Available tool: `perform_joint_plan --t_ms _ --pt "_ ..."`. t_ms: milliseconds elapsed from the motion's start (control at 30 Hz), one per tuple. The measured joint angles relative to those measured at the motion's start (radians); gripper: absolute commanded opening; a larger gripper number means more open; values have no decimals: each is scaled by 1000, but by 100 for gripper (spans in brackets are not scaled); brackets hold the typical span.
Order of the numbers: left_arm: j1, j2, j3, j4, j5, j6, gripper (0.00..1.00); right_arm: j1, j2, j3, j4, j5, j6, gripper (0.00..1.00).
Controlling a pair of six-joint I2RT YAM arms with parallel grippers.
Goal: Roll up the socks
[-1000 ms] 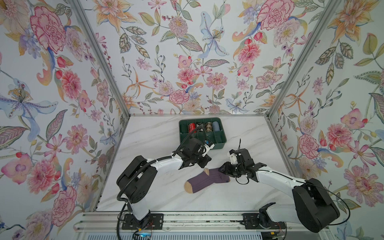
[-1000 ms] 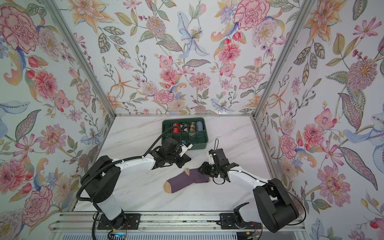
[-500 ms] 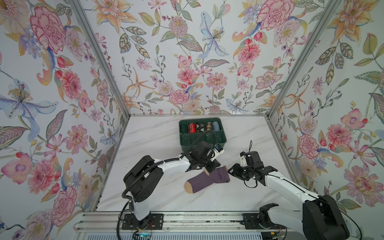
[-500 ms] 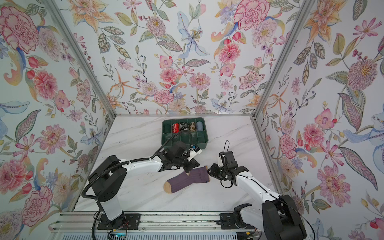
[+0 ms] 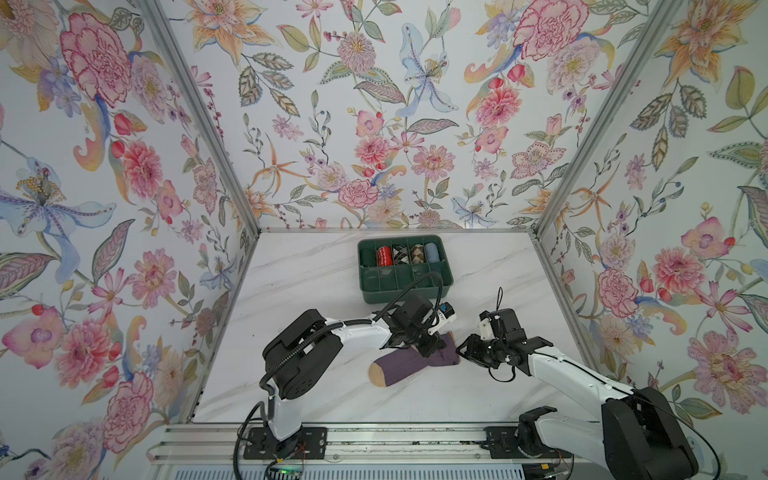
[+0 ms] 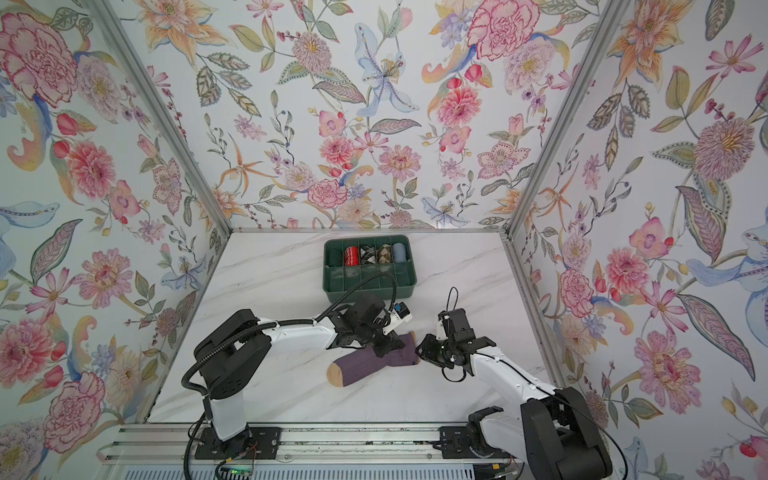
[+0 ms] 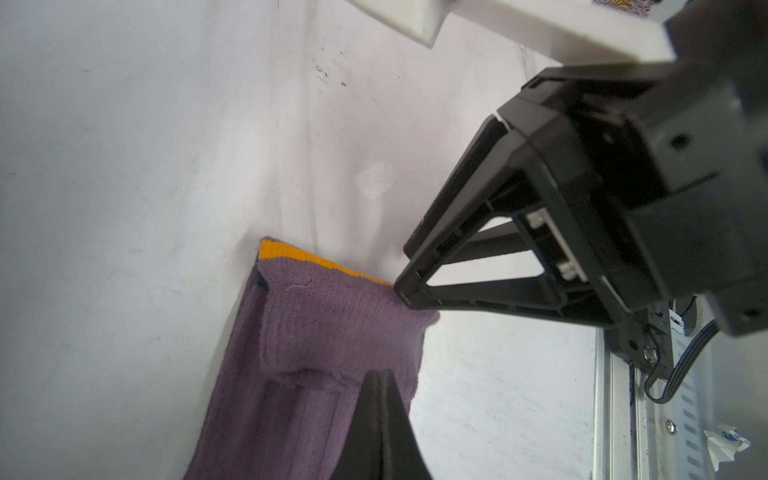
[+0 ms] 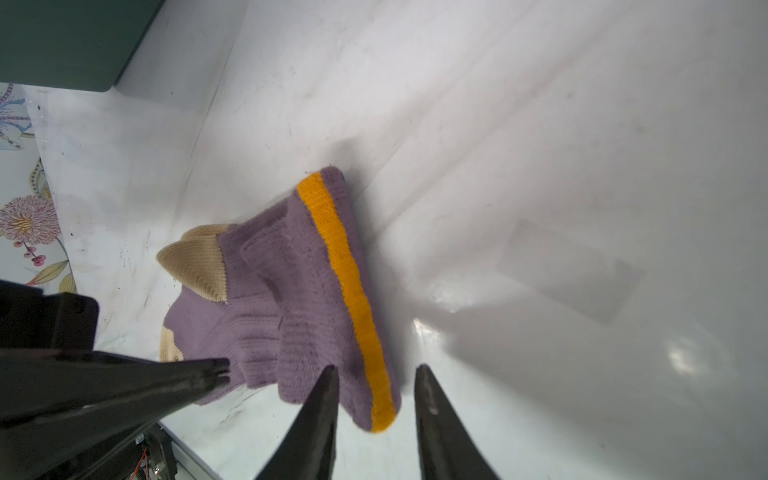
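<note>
Your left hand [image 5: 429,353] is closed, tips just above the folded socks [image 5: 399,366] on the tabletop [image 5: 324,286]; your right hand [image 5: 461,351] sits open at the cuff.

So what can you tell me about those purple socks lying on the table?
The socks are dusty-purple ribbed knit with a tan toe, tan heels and an orange stripe by the cuff. They lie stacked flat on the white table, toe toward the left, cuff end folded over itself. The shut left gripper appears to hold its tip just above that fold. The right gripper is open, its jaws on either side of the striped corner.
</note>
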Motion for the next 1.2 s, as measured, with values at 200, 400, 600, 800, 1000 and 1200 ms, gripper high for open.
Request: perform_joint_plan --t_ms 200,400,600,800,1000,1200 --pt "-1 13 14 -24 2 1 0 0 16 -7 24 -8 0 33" --pt "-2 44 42 -50 -6 1 0 0 23 -11 52 -11 1 34" --pt "-10 71 64 -77 -34 1 0 0 32 -19 64 -15 4 34" --pt "-18 77 85 -108 -68 3 0 0 53 -20 85 -26 5 34" --pt "-20 97 97 -118 -82 5 0 0 73 -21 108 -33 8 34" --pt "-20 122 114 -135 -96 5 0 0 90 -21 130 -37 8 34"
